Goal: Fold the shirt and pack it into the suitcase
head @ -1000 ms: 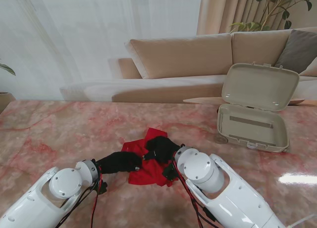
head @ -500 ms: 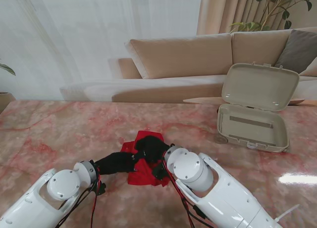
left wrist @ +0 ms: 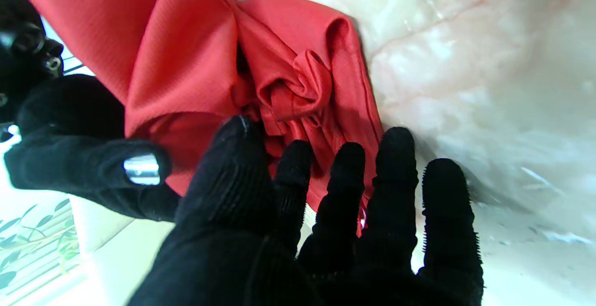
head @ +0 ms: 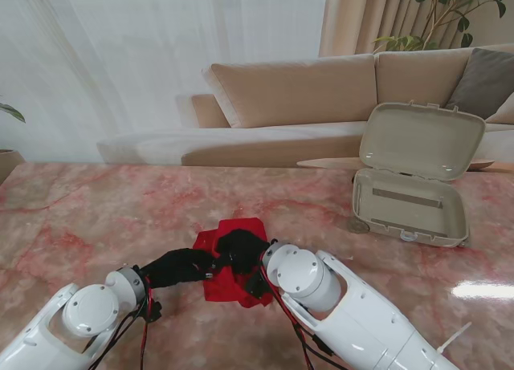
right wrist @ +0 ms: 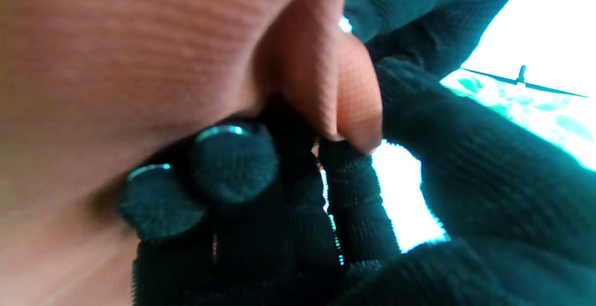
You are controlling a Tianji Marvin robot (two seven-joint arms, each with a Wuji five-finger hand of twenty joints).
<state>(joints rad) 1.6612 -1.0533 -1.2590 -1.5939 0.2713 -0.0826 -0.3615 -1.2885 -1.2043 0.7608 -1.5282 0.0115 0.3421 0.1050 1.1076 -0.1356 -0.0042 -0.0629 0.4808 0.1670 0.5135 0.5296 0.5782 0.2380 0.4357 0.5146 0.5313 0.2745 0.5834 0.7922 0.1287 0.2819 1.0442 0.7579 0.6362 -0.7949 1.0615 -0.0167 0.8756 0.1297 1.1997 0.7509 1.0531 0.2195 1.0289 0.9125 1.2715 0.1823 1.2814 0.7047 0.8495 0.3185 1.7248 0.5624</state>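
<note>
The red shirt [head: 231, 262] lies bunched under the right hand [head: 239, 250], whose fingers pinch a fold, the left hand [head: 178, 266] just beside it with fingers spread on cloth, while the suitcase [head: 411, 195] (lid up, nothing inside) stands well off to the right hand's far right.

Bright daylight, glare patch on the table [head: 482, 290], blurred washed-out right wrist view.

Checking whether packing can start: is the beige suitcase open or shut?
Open. The beige hard-shell suitcase has its lid raised upright behind the base, and no clothing shows inside; the red shirt lies on the table.
</note>
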